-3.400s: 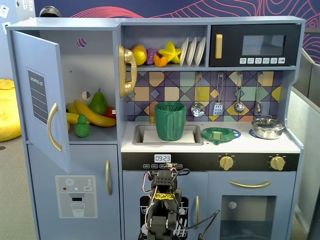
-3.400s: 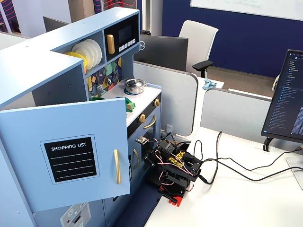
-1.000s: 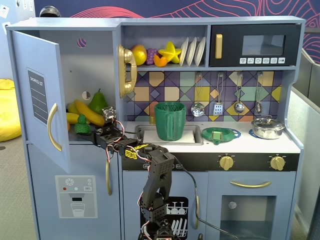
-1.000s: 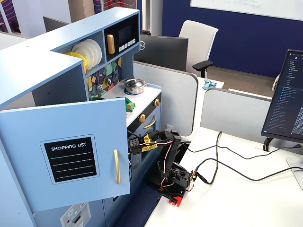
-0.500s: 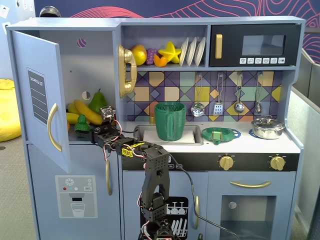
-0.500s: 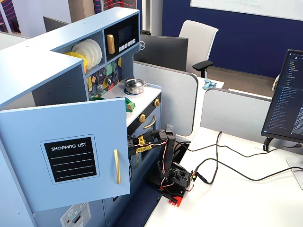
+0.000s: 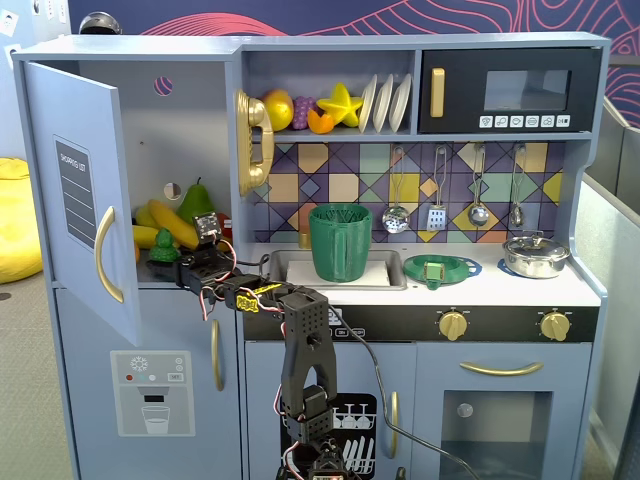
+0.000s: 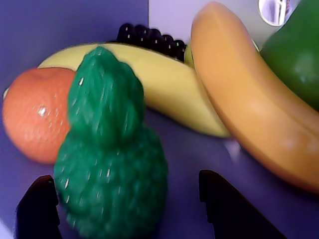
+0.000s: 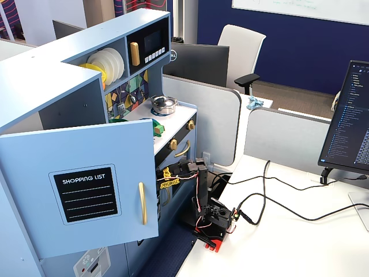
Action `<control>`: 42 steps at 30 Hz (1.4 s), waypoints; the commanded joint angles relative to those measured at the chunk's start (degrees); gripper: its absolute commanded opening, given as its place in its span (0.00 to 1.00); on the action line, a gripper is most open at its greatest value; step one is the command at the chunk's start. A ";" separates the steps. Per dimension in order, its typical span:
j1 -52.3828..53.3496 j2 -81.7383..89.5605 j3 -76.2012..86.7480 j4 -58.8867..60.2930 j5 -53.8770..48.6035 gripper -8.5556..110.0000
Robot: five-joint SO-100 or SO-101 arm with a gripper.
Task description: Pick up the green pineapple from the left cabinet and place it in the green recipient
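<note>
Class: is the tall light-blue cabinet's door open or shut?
Open: the light-blue wooden cabinet door swings outward, exposing the small bumpy green pineapple inside.

Black arm [image 7: 303,345], yellow joint markings, red-white wires, red base

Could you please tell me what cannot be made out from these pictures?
- Gripper: the wrist view's bottom edge cuts off both fingers; in a fixed view it is too small.
- Green pineapple: blurred, base cut off.
- Left cabinet: in a fixed view its open door hides the inside.
- Green recipient: contents not visible.
</note>
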 commanded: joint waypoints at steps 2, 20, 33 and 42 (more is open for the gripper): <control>-1.05 -1.67 -7.56 -2.46 1.05 0.31; -2.46 -8.17 -15.21 2.20 -0.97 0.07; -8.17 32.26 9.49 11.51 -21.27 0.07; -7.03 57.30 14.15 29.27 -26.19 0.07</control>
